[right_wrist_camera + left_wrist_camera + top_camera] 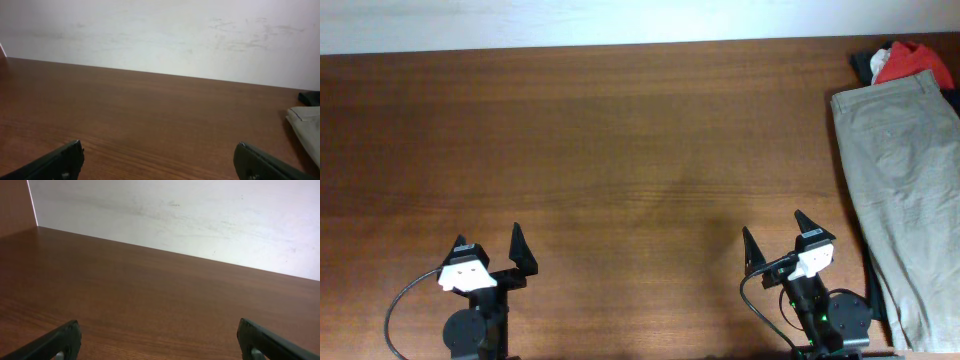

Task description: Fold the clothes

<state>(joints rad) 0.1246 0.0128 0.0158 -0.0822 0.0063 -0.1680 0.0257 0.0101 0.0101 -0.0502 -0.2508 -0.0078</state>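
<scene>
The khaki-beige trousers (910, 190) lie flat along the table's right edge, waistband toward the back; a corner of them shows at the right of the right wrist view (307, 125). My right gripper (777, 235) is open and empty near the front edge, to the left of the trousers and apart from them. In its wrist view the fingers (157, 157) frame bare wood. My left gripper (488, 243) is open and empty at the front left, far from the trousers. Its wrist view (157, 337) shows only bare table.
A red cloth (912, 60) lies on a black garment (870, 65) at the back right corner, just behind the trousers' waistband. A pale wall (160, 35) runs behind the brown wooden table (620, 150).
</scene>
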